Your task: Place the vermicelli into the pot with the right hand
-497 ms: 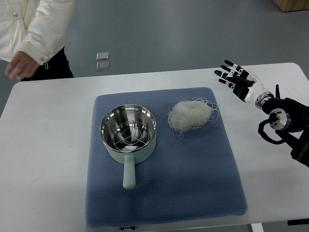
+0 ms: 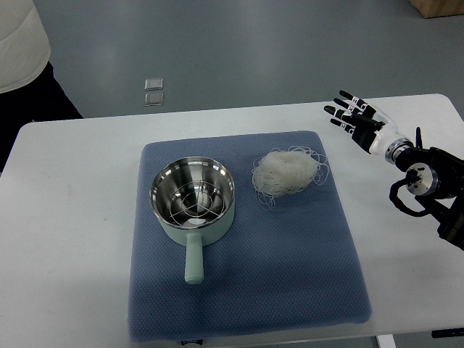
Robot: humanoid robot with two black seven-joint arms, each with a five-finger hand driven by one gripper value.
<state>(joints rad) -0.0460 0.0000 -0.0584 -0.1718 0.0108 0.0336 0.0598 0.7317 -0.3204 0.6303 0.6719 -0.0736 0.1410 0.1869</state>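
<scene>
1. At the far left corner a person [image 2: 18, 65] stands close to the tabletop [image 2: 72, 217]; you should keep swings away from there.
2. Left on the mat [image 2: 290, 275] sits the pot [image 2: 193, 197], its handle toward you; a low pass could knock it.
3. Just right of it lies the vermicelli [image 2: 288, 172], loose strands likely to snag or trail.
4. Over bare tabletop at the right, your right hand [image 2: 357, 117] is spread wide, holding nothing, with clear room inward.
</scene>
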